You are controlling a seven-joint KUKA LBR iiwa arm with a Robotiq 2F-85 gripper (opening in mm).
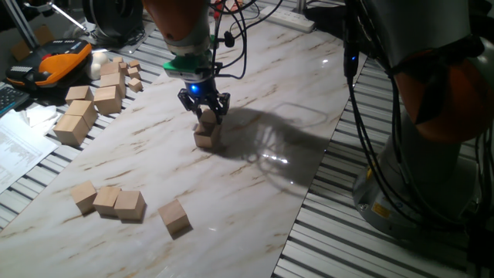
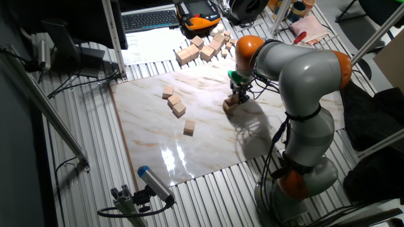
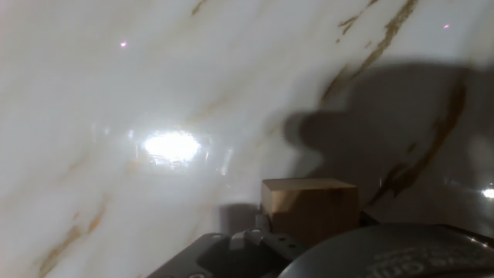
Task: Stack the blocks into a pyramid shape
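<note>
My gripper (image 1: 205,110) stands over the middle of the marble board (image 1: 262,201), its fingers closed around a tan block (image 1: 208,118). That block sits on or just above a second block (image 1: 207,138); I cannot tell whether they touch. The pair also shows in the other fixed view (image 2: 231,104), below the gripper (image 2: 240,94). Three blocks lie in a row at the near left (image 1: 106,201), and a single block (image 1: 175,216) lies to their right. In the hand view one block (image 3: 309,207) shows at the bottom edge.
Bigger wooden cubes and tiny cubes (image 1: 96,96) lie in a heap off the board's far left corner. An orange device (image 1: 60,62) and papers (image 1: 19,147) lie beyond them. The robot base (image 1: 432,154) stands at the right on slatted metal.
</note>
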